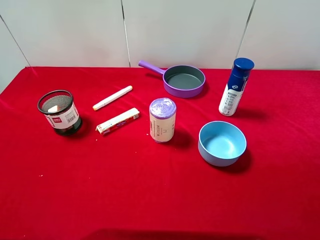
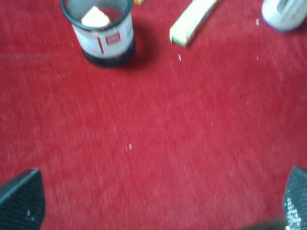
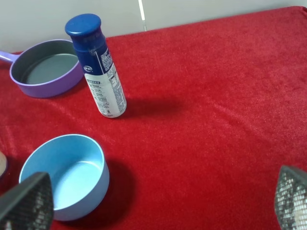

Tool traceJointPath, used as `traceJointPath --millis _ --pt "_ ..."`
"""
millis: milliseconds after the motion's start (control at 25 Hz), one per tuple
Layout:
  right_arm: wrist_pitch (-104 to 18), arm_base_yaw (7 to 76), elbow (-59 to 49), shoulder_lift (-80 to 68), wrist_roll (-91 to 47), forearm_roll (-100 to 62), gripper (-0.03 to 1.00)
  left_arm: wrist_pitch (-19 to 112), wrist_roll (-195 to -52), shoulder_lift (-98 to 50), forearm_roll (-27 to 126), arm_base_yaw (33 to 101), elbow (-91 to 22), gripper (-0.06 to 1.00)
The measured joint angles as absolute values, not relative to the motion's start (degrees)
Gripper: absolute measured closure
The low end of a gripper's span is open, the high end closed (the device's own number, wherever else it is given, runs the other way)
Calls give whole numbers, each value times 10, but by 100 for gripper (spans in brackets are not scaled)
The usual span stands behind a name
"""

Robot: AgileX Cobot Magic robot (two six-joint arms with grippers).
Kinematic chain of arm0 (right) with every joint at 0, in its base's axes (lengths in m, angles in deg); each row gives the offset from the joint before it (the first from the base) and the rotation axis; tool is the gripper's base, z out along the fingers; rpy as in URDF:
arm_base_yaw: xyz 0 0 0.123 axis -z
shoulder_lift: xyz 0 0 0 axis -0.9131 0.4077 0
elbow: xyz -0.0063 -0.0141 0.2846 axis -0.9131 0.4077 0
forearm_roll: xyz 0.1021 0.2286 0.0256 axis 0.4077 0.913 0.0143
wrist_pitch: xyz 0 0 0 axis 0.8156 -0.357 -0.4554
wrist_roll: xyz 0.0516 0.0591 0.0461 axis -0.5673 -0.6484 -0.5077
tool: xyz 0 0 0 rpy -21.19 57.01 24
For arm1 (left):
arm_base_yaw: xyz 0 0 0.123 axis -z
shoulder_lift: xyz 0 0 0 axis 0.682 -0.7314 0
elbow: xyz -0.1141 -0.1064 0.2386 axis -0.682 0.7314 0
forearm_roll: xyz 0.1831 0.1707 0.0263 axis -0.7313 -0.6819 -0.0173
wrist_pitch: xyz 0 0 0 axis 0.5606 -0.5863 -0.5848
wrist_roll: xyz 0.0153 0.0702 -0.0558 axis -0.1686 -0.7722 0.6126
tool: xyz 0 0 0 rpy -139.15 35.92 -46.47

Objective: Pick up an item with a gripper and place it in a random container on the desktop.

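Both pincers hang spread and empty over the red tabletop (image 1: 160, 200) — the left pincer (image 2: 158, 201), the right pincer (image 3: 158, 203) — and since the item (image 2: 96, 17) already lies inside the container (image 1: 60, 113), the placing looks done, leaving only retreat.

A red cloth covers the table (image 1: 150, 200). On it stand a black mesh cup (image 1: 59, 112) at the left, a white pen (image 1: 112, 97), a flat printed packet (image 1: 118, 121), a purple-capped roll (image 1: 162, 120), a purple pan (image 1: 183, 80), a blue-capped bottle (image 1: 235, 87) and a light blue bowl (image 1: 222, 143).
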State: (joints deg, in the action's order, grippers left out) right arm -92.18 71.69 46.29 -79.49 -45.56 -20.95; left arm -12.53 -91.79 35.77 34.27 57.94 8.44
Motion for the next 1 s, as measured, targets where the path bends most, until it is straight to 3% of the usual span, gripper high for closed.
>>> traceJointPath --millis 560,1000 --pt "-922 717 463 -795 -456 -210 28 -100 -916 493 348 471 169 -5" --pt "-922 717 463 -795 -456 -210 28 -100 -916 493 349 467 169 -5"
